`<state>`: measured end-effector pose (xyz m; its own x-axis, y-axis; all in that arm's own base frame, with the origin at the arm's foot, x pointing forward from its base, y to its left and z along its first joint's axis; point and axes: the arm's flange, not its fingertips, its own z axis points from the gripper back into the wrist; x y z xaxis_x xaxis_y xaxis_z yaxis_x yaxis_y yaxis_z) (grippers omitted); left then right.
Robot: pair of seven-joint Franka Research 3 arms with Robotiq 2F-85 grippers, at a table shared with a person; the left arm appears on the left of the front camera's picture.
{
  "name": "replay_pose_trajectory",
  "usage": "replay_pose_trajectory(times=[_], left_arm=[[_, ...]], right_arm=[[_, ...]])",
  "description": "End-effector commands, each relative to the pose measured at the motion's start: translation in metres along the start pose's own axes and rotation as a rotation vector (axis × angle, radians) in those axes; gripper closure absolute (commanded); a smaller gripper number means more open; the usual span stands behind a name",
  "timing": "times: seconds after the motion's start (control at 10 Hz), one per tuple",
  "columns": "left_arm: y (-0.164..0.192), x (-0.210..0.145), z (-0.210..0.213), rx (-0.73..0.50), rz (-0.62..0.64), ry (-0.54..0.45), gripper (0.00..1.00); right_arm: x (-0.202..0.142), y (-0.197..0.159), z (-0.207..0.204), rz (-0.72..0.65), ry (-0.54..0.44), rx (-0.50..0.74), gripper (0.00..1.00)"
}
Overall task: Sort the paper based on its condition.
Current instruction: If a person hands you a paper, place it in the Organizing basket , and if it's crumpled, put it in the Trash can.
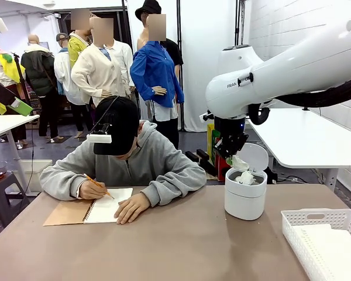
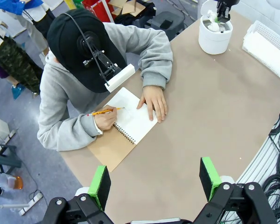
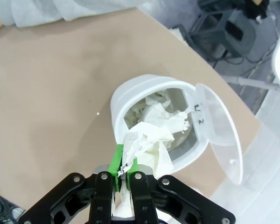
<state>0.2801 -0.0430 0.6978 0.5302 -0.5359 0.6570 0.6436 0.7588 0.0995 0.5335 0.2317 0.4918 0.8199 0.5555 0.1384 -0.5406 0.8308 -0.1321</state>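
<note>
At the counter's (image 1: 181, 246) left, one person writes in one spiral notebook (image 1: 105, 209), pencil (image 1: 97, 185) in one hand (image 1: 92, 190), the other hand (image 1: 130, 208) flat on the page. Right of middle, the right claw (image 3: 122, 168) points down over one white bin (image 1: 245, 196), pinching one crumpled paper (image 3: 147, 140) above more wads. Farthest right sits one white basket (image 1: 316, 225). The left claw (image 2: 154, 179) hovers high, gaping, empty.

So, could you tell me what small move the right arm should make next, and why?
Probably open the right tool and let go. Its pads are pinched on a crumpled paper wad that hangs right over the open white bin, whose lid is flipped back and which already holds other crumpled paper, so the wad should drop straight in.
</note>
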Motion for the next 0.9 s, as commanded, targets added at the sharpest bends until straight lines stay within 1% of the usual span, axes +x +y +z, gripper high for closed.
replay_pose_trajectory(times=[0.0,0.2,0.6,0.8], left_arm=[[0.001,-0.001,0.000,0.000,0.002,-0.001,0.00],[0.001,-0.001,0.000,0.000,0.002,-0.001,0.00],[0.001,-0.001,0.000,0.000,0.002,-0.001,0.00],[0.001,-0.001,0.000,0.000,0.002,-0.001,0.00]], right_arm=[[-0.004,-0.004,-0.019,-0.028,0.007,-0.016,1.00],[-0.006,-0.011,-0.027,-0.053,0.030,-0.034,1.00],[-0.007,-0.022,-0.035,-0.076,0.029,-0.080,1.00],[-0.008,-0.022,-0.035,-0.078,0.022,-0.092,0.64]])
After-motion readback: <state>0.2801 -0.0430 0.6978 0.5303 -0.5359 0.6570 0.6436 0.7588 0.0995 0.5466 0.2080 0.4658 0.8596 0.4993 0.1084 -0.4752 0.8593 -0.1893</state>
